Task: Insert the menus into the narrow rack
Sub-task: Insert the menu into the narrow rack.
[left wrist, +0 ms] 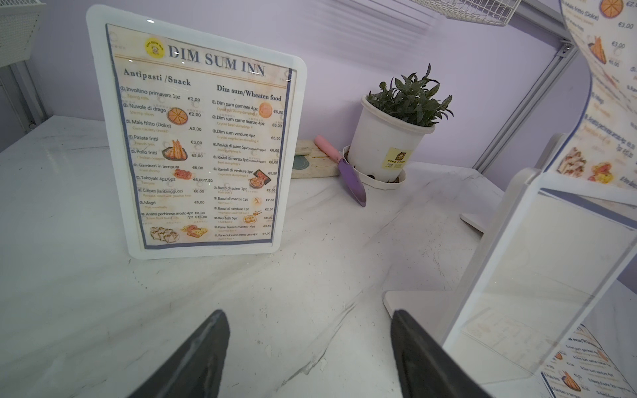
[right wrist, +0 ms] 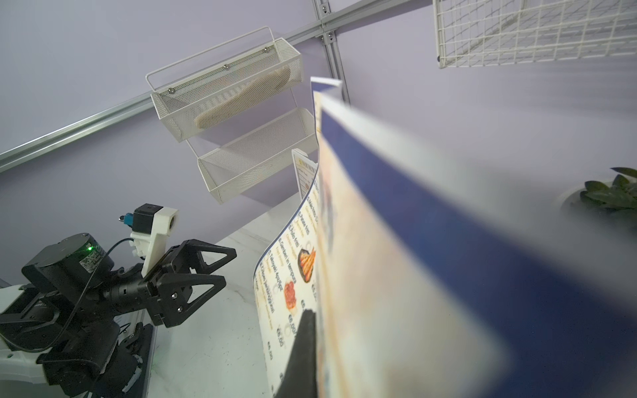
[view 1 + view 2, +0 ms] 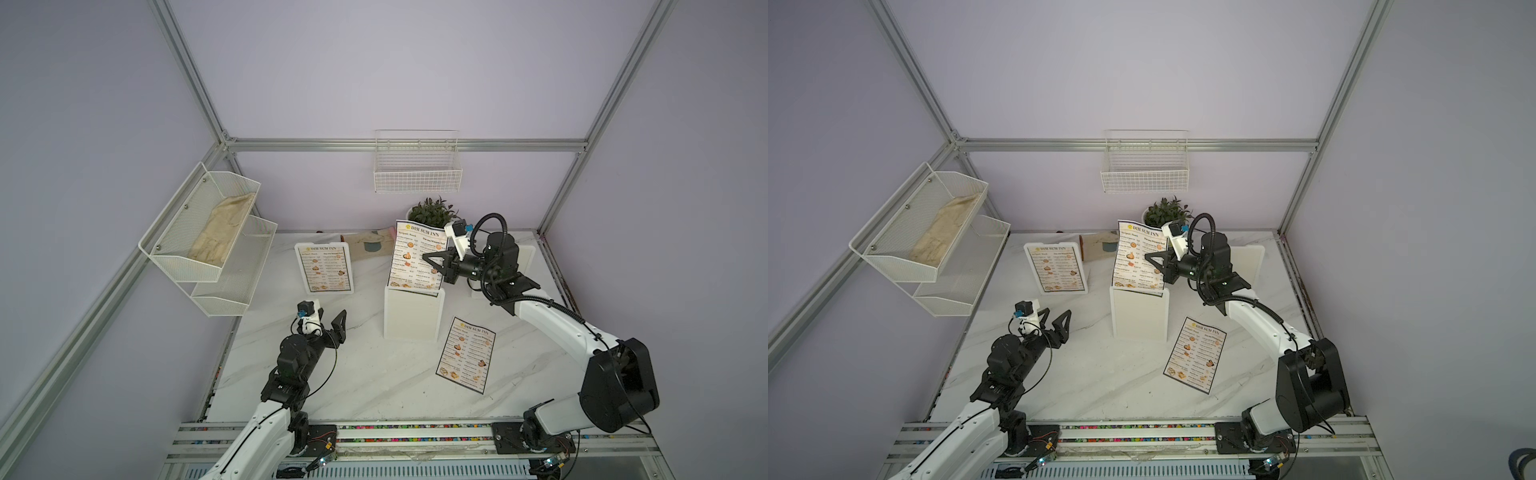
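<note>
right gripper (image 3: 429, 257) pinches a menu (image 3: 409, 257) mid-frame, its lower edge just entering the rack (image 3: 411, 320) — a second menu (image 3: 325, 268) already slotted left of centre, a third menu (image 3: 466, 355) flat at lower right; left gripper (image 3: 1057, 316) spread, empty.

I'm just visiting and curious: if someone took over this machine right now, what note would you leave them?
Left gripper: open, empty, over the table.
Right gripper: shut on the side edge of the held menu.
Done: one menu sits fully in the back holder.
In progress: the held menu stands bowed, its lower edge at the mouth of the middle holder, most of it above.
Left: push that one down, then insert the third menu, flat on the table beside that holder.
</note>
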`<state>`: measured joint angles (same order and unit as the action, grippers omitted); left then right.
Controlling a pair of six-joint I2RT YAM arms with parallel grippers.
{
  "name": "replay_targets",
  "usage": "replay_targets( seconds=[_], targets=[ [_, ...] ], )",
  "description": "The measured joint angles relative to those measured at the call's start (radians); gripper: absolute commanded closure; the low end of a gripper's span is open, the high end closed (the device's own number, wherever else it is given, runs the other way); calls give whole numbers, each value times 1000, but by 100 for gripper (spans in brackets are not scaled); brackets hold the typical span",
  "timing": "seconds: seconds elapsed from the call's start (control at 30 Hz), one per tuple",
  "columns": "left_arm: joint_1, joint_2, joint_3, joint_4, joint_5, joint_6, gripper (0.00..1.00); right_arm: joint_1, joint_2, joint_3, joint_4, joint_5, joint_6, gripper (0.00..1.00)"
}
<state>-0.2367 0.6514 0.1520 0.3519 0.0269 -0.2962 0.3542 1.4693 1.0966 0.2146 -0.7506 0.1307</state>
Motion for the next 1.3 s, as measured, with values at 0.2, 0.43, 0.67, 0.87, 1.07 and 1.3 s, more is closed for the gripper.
replay_targets(
  seconds=[0.2,0.43,0.67,0.87,1.07,1.3],
  targets=[
    [0,4,0,0,6,0,25,0,-9,0,-7,21,-6,100],
    [0,4,0,0,12,0,25,0,-32,1,-37,31,-22,100],
    [0,4,0,0,16,0,25,0,-33,0,-51,23,-31,100],
    [0,4,0,0,22,0,25,0,-33,-47,8,-4,-17,100],
    [0,4,0,0,23,0,25,0,-34,-126,65,-21,-1,100],
    [0,8,0,0,32,0,25,0,-34,-144,109,-27,21,97]
  ],
)
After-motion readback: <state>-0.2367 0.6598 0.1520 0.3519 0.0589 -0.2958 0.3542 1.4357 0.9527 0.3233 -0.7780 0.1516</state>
